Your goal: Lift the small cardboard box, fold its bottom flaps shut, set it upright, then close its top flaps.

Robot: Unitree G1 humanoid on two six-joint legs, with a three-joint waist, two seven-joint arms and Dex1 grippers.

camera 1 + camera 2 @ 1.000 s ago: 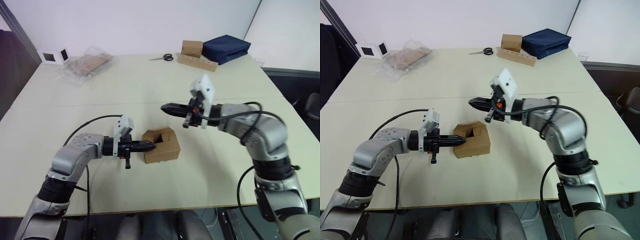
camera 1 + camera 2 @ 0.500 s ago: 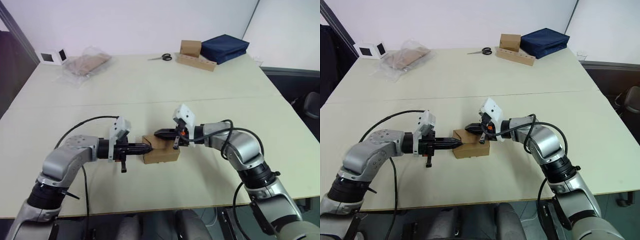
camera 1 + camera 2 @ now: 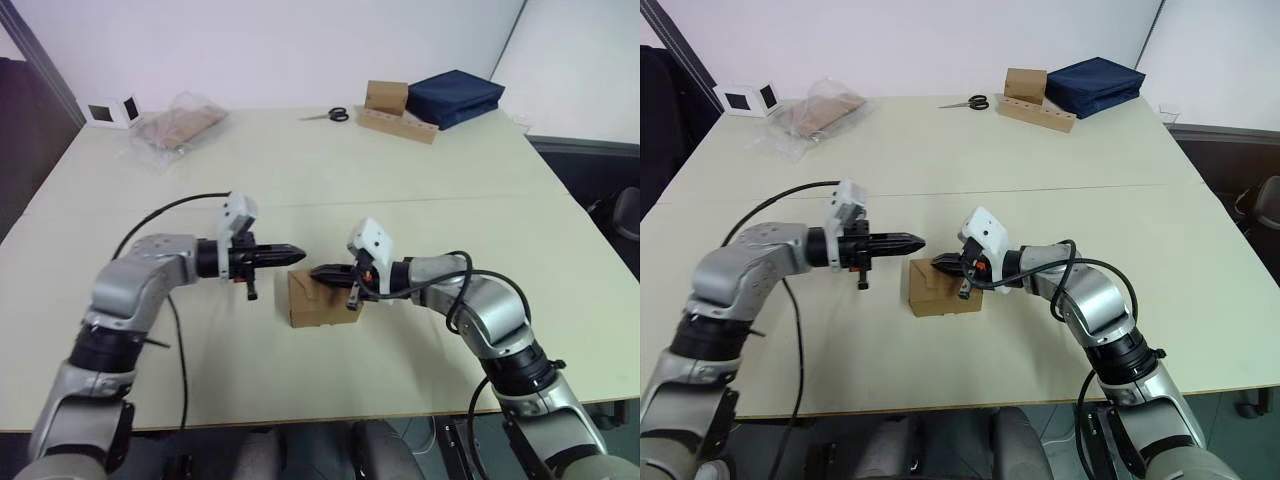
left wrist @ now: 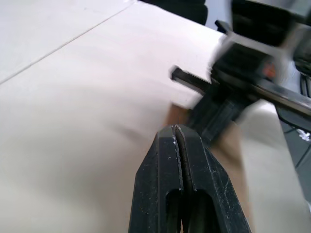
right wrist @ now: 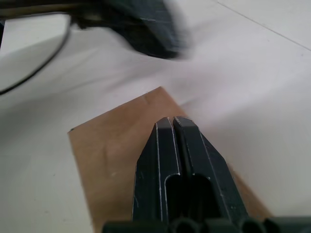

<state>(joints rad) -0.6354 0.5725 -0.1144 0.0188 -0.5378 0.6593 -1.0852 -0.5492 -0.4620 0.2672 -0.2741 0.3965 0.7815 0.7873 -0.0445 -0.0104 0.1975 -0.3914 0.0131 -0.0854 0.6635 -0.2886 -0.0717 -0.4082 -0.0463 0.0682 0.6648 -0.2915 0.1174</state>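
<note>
Left eye view: box (image 3: 322, 298) sitting on the table (image 3: 420, 180), near the front edge, between the two arms, top flaps lying flat. Right gripper (image 3: 318, 272) reaching in from the right, fingers pressed together, tips resting over the top of the box, pinching nothing. Right wrist view confirming this: black fingers (image 5: 165, 160) closed flush against each other, lying just above a flat brown flap. Left gripper (image 3: 300, 251) hanging in the air just left of and slightly above the box, apart from it, pointing toward the right gripper. Left wrist view showing these fingers (image 4: 167, 165) also squeezed together, gripping nothing, with the box and the other gripper blurred beyond them.

Further back, at the far right of the table: a closed brown box (image 3: 386, 97) standing on a wooden block (image 3: 400, 124), scissors (image 3: 328, 115) lying just left of it, a dark blue bag (image 3: 452, 97) touching it on the right. At the far left: a clear plastic bag (image 3: 176, 125) holding flat cardboard, and a small white object (image 3: 110, 111) with dark squares near the corner.
</note>
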